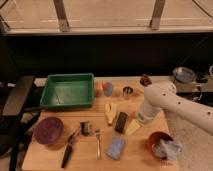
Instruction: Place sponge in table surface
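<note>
A blue-grey sponge (116, 147) lies flat on the wooden table (50, 155) near the front edge, right of a fork (98, 142). My white arm reaches in from the right and points down over the middle right of the table. The gripper (141, 119) is at its lower end, low over the table and above right of the sponge, apart from it. A yellow wedge-shaped piece (132, 128) shows just under the arm's end. A black bar (121, 121) lies right beside it.
A green tray (67, 90) stands at the back left. A maroon bowl (48, 130), black-handled tool (70, 147) and small brush (86, 127) are front left. A banana (111, 112), blue cup (107, 88) and metal cup (128, 91) are mid-table. A red bowl with cloth (161, 146) is front right.
</note>
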You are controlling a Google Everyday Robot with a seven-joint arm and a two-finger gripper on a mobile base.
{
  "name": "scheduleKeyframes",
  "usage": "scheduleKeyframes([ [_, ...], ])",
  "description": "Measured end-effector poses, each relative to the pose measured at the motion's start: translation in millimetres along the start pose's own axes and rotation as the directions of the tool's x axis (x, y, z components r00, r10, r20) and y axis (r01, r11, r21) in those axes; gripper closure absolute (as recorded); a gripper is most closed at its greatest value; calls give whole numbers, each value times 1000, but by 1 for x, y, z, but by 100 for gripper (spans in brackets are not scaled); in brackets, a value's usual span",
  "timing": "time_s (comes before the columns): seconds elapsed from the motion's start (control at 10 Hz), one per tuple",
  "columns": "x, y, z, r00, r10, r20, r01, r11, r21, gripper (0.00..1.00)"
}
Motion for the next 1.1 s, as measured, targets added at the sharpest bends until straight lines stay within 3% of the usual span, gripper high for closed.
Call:
scheduleKeyframes([
  [0.3, -2, 47, 17, 990, -134, -35, 132, 990, -45, 20],
  [0.8, -3, 49, 19, 990, -139, -34, 138, 990, -41, 20],
  [1.1, -18, 66, 50, 985, -173, -25, 172, 985, -31, 20],
])
